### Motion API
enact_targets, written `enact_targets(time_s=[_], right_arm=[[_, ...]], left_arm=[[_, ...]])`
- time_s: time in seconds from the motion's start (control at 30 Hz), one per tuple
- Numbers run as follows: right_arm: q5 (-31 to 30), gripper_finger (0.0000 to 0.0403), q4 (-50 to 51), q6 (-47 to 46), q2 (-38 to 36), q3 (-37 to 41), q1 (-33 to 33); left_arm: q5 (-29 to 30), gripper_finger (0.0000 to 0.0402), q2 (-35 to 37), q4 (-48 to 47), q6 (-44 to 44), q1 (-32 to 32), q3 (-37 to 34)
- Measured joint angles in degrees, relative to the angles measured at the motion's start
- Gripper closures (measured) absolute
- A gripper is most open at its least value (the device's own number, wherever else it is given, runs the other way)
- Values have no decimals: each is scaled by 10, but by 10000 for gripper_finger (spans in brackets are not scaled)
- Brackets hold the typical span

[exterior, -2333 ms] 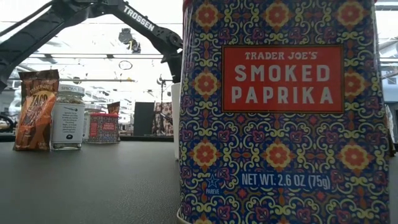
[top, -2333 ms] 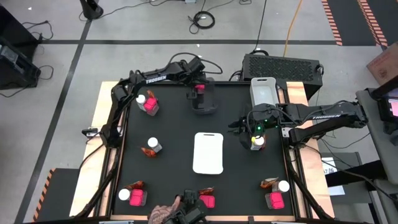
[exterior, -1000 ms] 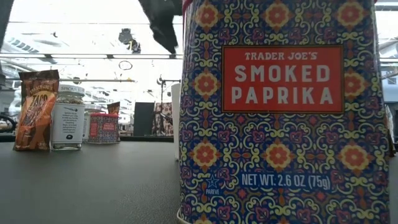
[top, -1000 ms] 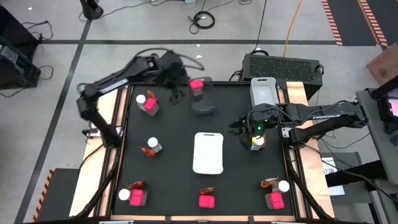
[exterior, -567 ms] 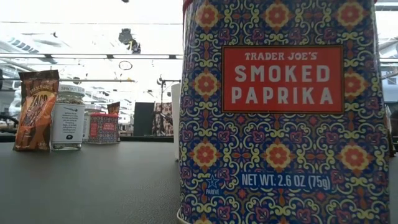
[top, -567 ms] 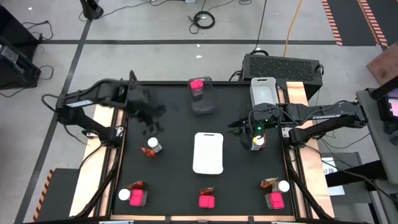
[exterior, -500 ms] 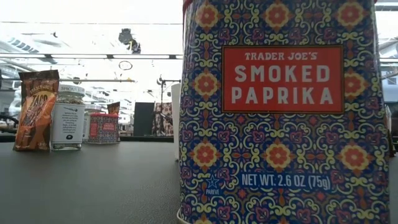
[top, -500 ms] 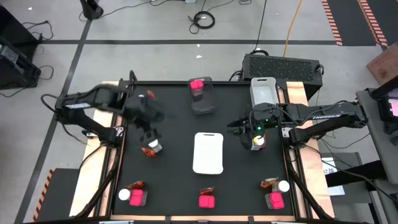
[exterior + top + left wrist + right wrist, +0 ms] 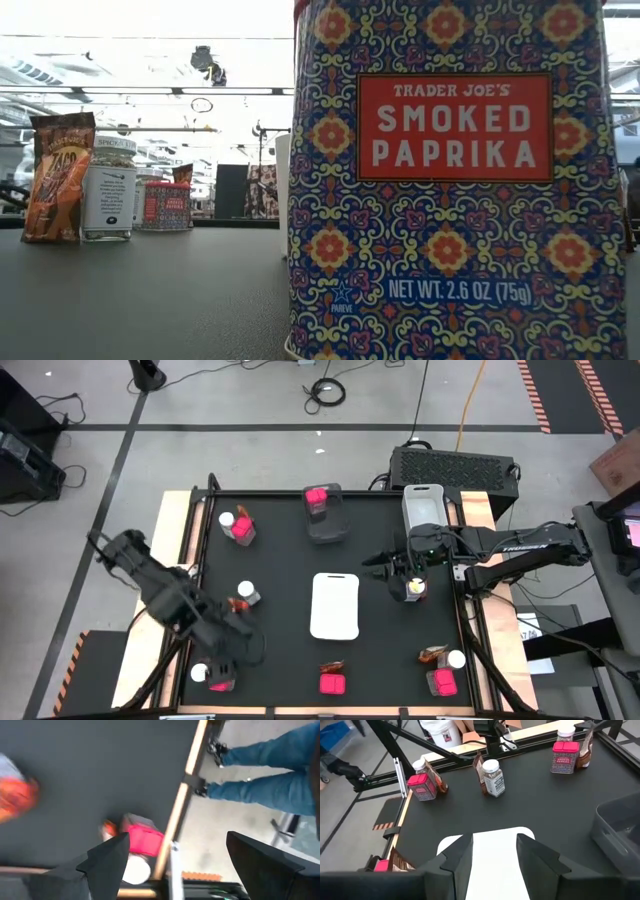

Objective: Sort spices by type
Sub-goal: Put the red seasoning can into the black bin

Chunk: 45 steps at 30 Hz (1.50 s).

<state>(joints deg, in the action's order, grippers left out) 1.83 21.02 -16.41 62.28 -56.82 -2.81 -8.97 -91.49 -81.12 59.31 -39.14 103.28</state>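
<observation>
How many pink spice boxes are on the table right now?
5 pink boxes: far left, in the grey bin, near-centre edge, near right, and near left, partly under the left arm. More may be hidden beneath it.

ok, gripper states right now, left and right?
Left gripper: jaws open wide, holding nothing.
Right gripper: jaws partly open, holding nothing.

Paprika tin (image 9: pixel 455 180) reads "TRADER JOE'S SMOKED PAPRIKA"; "NET WT. 2.6 OZ (75g)".

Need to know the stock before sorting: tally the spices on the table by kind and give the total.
Pink boxes: 5
White-capped jars: 5
Red-orange packets: 5
Total: 15
</observation>
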Motion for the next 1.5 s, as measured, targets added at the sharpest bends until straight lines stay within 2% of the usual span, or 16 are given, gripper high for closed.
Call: enact_targets(time_s=[0.2, 0.47, 0.63, 0.97, 1.37, 1.5], right_arm=[[0, 257, 2, 24, 0, 0, -1], [0, 257, 5, 45, 0, 0, -21], [0, 257, 7, 53, 0, 0, -34], [-2, 257, 8, 53, 0, 0, -41], [-8, 257, 7, 56, 0, 0, -40], [-21, 257, 6, 58, 0, 0, -40]], left_arm=[[0, 68, -69, 50, 13, -64, 0], [7, 68, -161, 50, -80, -117, 0], [42, 68, -191, 11, -114, -130, 0], [59, 68, -198, -4, -117, -131, -6], [60, 68, -198, -2, -116, -143, -77], [48, 68, -196, 17, -31, -141, -82]])
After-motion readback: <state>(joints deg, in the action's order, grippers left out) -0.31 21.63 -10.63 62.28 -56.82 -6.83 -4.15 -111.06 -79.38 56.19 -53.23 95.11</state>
